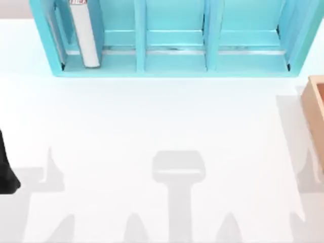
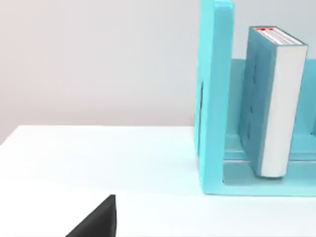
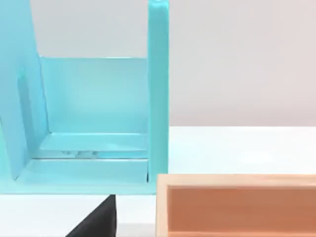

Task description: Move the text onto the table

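Observation:
The text [image 1: 84, 35] is a thick teal-blue book with white page edges. It stands upright in the leftmost bay of the light-blue shelf [image 1: 172, 68] at the back of the table [image 1: 162, 121]. In the left wrist view the text [image 2: 276, 98] shows a red-and-white mark on its upper end. A black part of my left gripper [image 2: 98, 222] shows low in that view, well short of the shelf. My left arm [image 1: 7, 167] sits at the table's left edge, far from the text. In the right wrist view a black part of my right gripper [image 3: 98, 219] faces the shelf's empty right bay [image 3: 94, 123].
A tan wooden box [image 1: 316, 114] stands at the right edge of the table, just in front of the shelf's right end; it lies close before the right gripper as an open box [image 3: 237, 205]. The shelf's middle and right bays hold nothing.

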{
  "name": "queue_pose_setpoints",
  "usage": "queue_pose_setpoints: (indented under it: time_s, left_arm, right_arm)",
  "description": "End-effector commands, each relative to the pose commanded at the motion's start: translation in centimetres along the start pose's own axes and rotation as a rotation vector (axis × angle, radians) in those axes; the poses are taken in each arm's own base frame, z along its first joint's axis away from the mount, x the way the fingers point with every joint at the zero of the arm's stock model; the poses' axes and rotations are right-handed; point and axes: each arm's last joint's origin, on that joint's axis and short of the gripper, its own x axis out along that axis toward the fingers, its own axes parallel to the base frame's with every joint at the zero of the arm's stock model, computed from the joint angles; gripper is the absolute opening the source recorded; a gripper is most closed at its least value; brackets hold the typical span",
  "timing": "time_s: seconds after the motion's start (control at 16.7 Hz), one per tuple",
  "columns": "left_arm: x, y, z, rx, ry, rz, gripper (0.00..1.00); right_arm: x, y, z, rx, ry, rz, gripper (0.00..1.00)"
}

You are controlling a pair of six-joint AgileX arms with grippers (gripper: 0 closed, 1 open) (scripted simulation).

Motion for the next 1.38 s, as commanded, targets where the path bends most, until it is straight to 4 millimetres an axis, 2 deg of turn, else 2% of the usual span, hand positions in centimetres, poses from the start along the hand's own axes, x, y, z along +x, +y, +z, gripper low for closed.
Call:
queue_pose_setpoints:
  time_s: [0.12, 0.24, 0.54, 0.72, 0.9, 1.08, 1.26, 1.38]
  left_arm:
    - [0.0, 0.0, 0.0, 0.000, 0.000, 0.000, 1.00]
    - [0.0, -0.1, 0.9, -0.002, -0.023, -0.007, 1.00]
    - [1.5, -0.5, 6.3, -0.018, -0.155, -0.036, 1.00]
    - [4.3, -1.1, 9.5, -0.032, -0.205, -0.050, 1.00]
    - [9.1, -2.2, 10.5, -0.043, -0.195, -0.057, 1.00]
    - [14.7, -3.9, 8.8, -0.045, -0.139, -0.058, 1.00]
    - [19.6, -6.0, 4.7, -0.037, -0.067, -0.057, 1.00]
    - [21.8, -7.4, 1.2, -0.027, -0.018, -0.054, 1.00]
  right_arm:
    - [0.0, 0.0, 0.0, 0.000, 0.000, 0.000, 1.00]
    - [0.0, 0.0, 0.0, 0.000, 0.000, 0.000, 1.00]
    - [0.0, 0.0, 0.0, 0.000, 0.000, 0.000, 1.00]
    - [0.0, 0.0, 0.0, 0.000, 0.000, 0.000, 1.00]
    - [0.0, 0.0, 0.0, 0.000, 0.000, 0.000, 1.00]
    - [0.0, 0.0, 0.0, 0.000, 0.000, 0.000, 1.00]
    - [0.0, 0.0, 0.0, 0.000, 0.000, 0.000, 1.00]
    - [0.0, 0.0, 0.0, 0.000, 0.000, 0.000, 1.00]
